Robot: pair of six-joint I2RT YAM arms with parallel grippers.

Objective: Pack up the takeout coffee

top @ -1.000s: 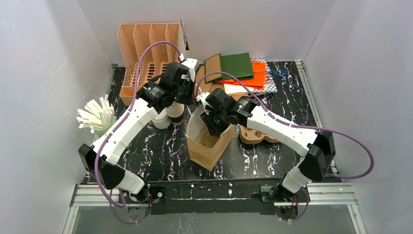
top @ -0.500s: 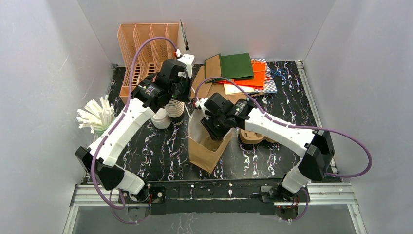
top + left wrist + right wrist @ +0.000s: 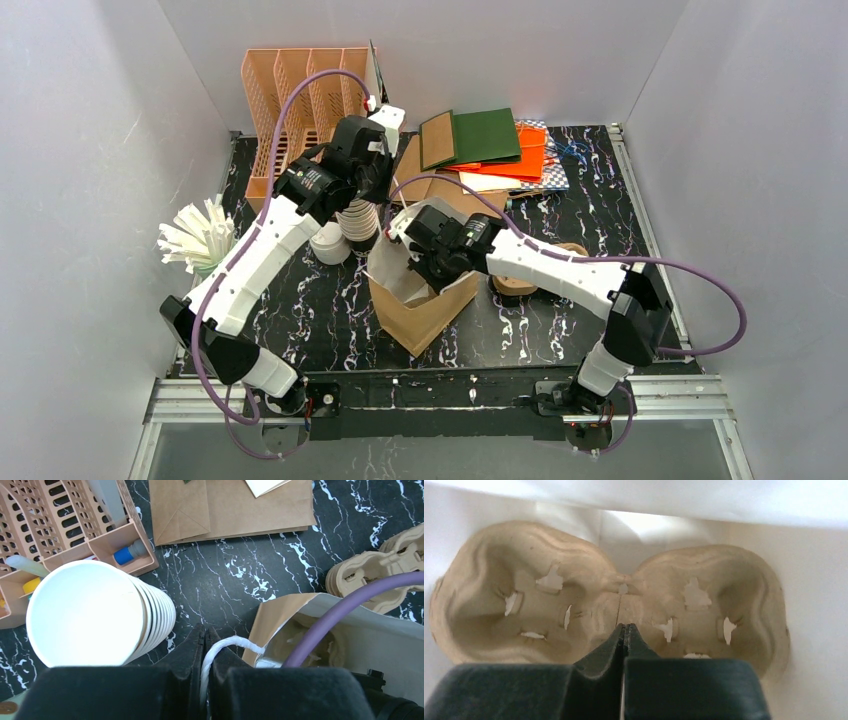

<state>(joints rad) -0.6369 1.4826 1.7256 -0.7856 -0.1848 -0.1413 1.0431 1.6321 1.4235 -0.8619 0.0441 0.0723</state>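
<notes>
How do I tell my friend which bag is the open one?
Look at the middle of the black marbled table. The brown paper bag there stands open, white inside, with a white string handle; the other brown paper bags lie flat and folded at the back.

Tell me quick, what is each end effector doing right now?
Left end effector: closed on the white bag handle.
Right end effector: closed over the cup carrier; grip unclear.
</notes>
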